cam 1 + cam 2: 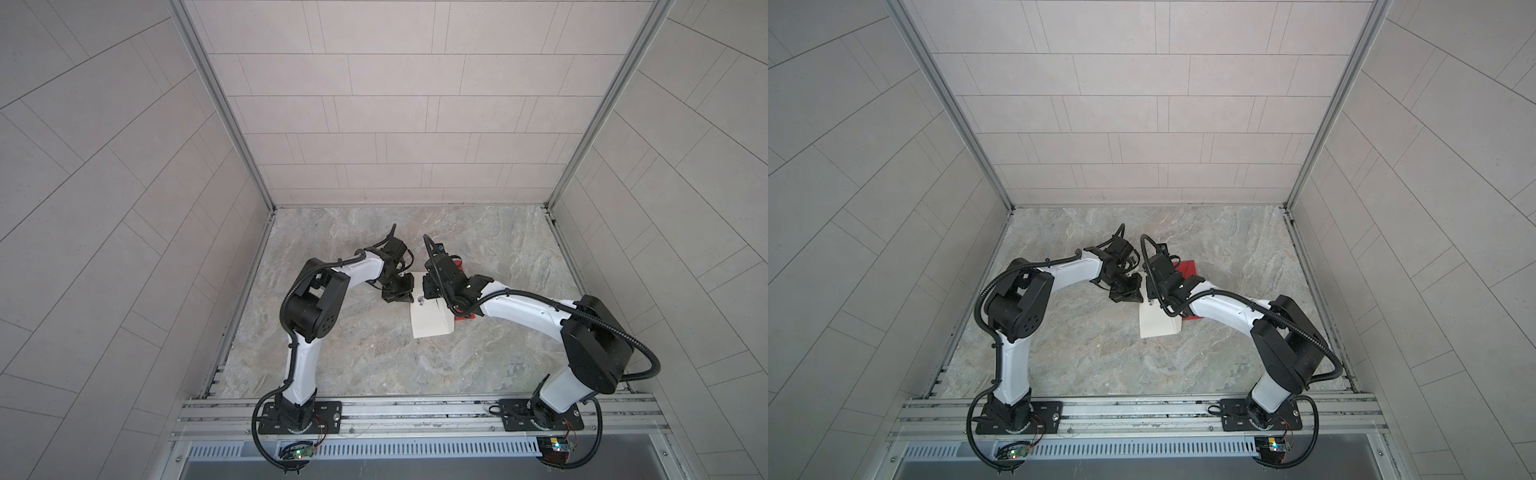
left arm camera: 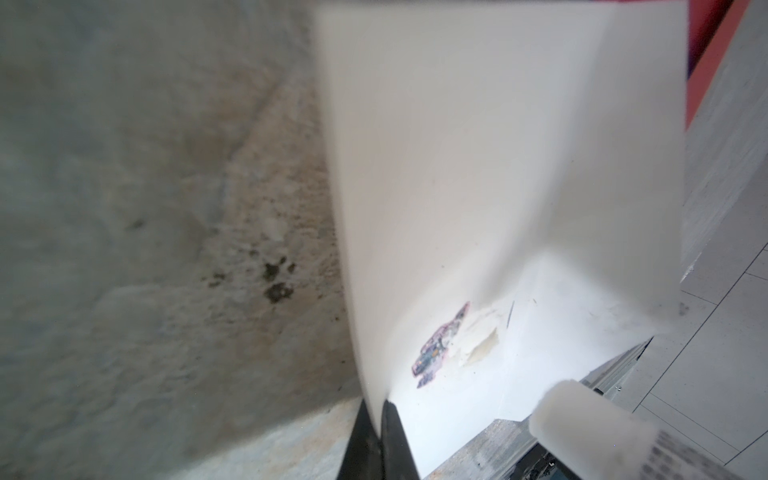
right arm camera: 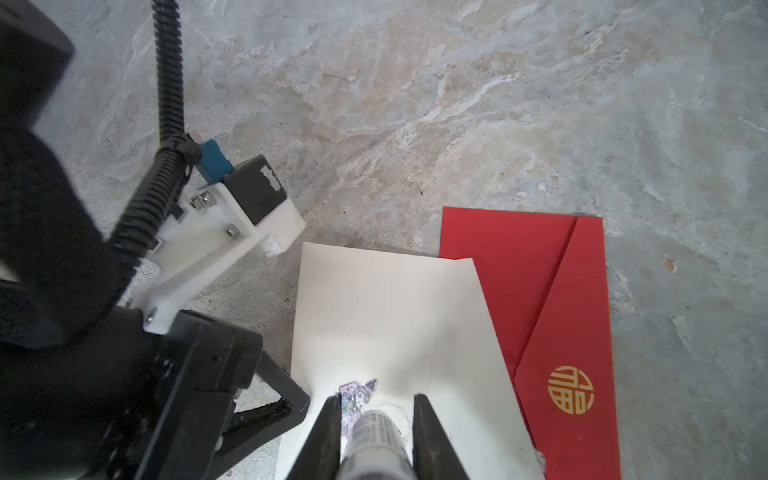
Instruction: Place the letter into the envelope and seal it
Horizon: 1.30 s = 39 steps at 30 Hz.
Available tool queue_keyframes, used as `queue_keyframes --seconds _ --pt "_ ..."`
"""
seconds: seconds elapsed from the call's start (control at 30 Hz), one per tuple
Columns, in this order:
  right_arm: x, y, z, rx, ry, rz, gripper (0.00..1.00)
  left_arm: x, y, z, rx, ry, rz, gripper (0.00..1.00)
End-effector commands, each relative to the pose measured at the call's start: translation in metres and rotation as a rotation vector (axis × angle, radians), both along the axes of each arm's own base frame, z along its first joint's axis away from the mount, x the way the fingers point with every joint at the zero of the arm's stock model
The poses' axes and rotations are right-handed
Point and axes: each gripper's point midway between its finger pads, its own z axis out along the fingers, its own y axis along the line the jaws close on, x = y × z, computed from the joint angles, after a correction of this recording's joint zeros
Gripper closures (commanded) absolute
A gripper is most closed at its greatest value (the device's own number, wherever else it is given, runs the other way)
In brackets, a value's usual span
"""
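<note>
1. Looks like the gluing part of the seal. The right claw (image 3: 376,399) is clamped narrow around the glue stick (image 3: 374,440), with its tip down on the white envelope (image 3: 374,311), right by a torn sticker scrap (image 3: 357,392).
2. The left claw (image 2: 380,409) is pinched tight on the envelope's edge and holds that side up off the table (image 3: 415,104). I'd hold it taut so the paper can't buckle.
3. Go light with short strokes, since thin paper creases easily.
4. A red folded sheet (image 3: 561,311) with a gold emblem lies partly under the envelope. Can't tell if that's the letter.
5. The left claw's body sits just beside the stick, so there's little room to sweep that way.
</note>
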Motion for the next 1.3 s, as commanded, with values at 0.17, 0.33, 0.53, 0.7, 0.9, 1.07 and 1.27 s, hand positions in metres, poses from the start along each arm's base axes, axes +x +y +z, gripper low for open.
queue_keyframes --seconds 0.17,0.33,0.53,0.7,0.9,1.07,1.27 --pt "0.006 0.011 -0.032 -0.018 0.054 0.025 0.92 -0.003 0.002 -0.005 0.046 0.007 -0.021 1.0" --pt "0.003 0.003 -0.055 -0.064 0.089 0.002 0.93 -0.003 0.002 -0.004 0.045 0.007 -0.023 1.0" --pt "-0.002 -0.027 -0.067 -0.174 0.089 -0.083 0.94 -0.006 0.003 -0.006 0.049 0.018 -0.026 1.0" --pt "-0.009 -0.042 -0.067 -0.214 0.08 -0.112 0.94 -0.006 0.005 -0.008 0.052 0.025 -0.018 1.0" --pt "-0.016 -0.054 -0.07 -0.234 0.087 -0.137 0.94 -0.005 0.004 -0.009 0.048 0.029 -0.013 1.0" --pt "-0.019 -0.064 -0.07 -0.237 0.093 -0.161 0.95 -0.004 0.005 -0.009 0.05 0.027 -0.009 1.0" --pt "-0.019 -0.057 -0.06 -0.187 0.092 -0.134 0.94 -0.003 0.007 -0.008 0.05 0.026 -0.007 1.0"
